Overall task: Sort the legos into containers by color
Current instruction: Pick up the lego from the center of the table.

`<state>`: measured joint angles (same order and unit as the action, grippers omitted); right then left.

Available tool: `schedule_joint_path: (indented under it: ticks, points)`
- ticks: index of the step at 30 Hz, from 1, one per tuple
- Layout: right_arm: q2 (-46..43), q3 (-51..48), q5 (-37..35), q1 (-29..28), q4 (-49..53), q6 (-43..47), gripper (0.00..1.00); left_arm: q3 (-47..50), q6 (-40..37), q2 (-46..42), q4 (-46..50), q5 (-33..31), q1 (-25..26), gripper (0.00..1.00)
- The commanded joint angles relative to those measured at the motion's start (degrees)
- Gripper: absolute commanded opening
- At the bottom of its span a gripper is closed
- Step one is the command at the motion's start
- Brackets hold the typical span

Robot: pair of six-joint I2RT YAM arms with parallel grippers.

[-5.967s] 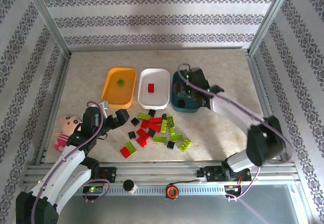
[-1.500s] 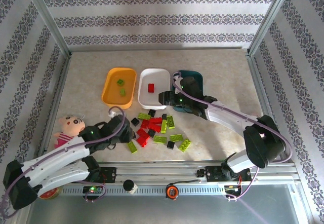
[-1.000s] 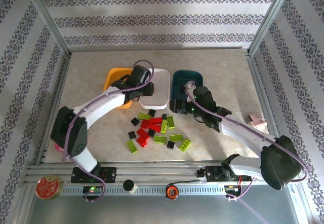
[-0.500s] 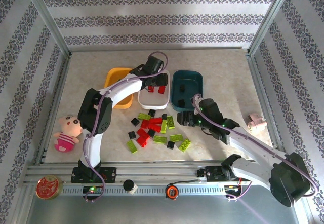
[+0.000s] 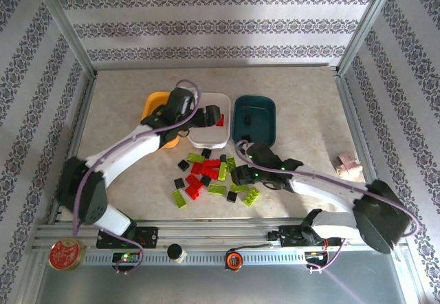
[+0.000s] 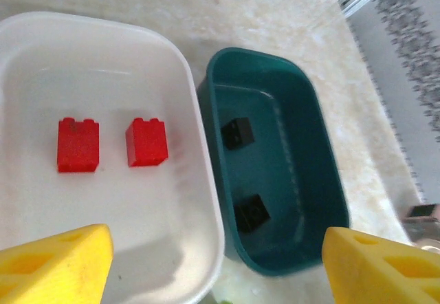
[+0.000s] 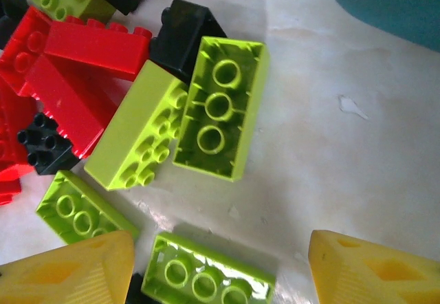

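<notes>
Begin at the right pincer: jaws spread wide, gripping nothing, poised low over the lego pile toward the near edge of the surface. Take the lime green brick lying underside-up directly below, between the fingers; judged the easiest pick, with bare surface on its far and right sides. Leave alone the other underside-up lime brick, pressed against a studded lime neighbour and just beside a black brick. Turn the wrist to close across the narrow sides, not the length. Descend straight, squeeze firmly, lift straight up to avoid dragging neighbours.

Carry toward the orange-yellow tray at the left end of the tray row. Treat that as a judgement by elimination, given two red bricks in the white tray and two black bricks in the dark teal tray.

Mind the left pincer, likewise wide open and empty, hanging above the near end of the white tray, arm lying across the orange-yellow tray. Clear that arm away first, or risk a collision.
</notes>
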<state>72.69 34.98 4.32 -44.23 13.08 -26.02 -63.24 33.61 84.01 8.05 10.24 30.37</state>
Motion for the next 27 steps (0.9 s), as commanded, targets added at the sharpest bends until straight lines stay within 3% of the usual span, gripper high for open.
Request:
schedule_joint_path:
  ticks: [1, 11, 20, 27]
  points:
    - [4.7, 4.2, -4.7, -1.6, 1.2, 4.1, 0.68, 8.4, 3.2, -7.4, -4.4, 1.3, 0.1, 0.82]
    - [14.6, 9.0, -8.3, -2.9, 0.7, 5.5, 0.59, 22.8, 4.5, -27.6, 1.7, -1.5, 0.1, 0.88]
    - [20.3, 11.8, -9.4, -3.3, -0.9, 5.4, 0.59, 26.0, 4.6, -36.0, 6.9, -4.4, 0.0, 0.93]
    - [21.0, 10.5, -9.7, -2.6, -1.3, 4.6, 0.38, 28.0, 5.2, -40.4, 7.9, -6.4, 0.1, 1.0]
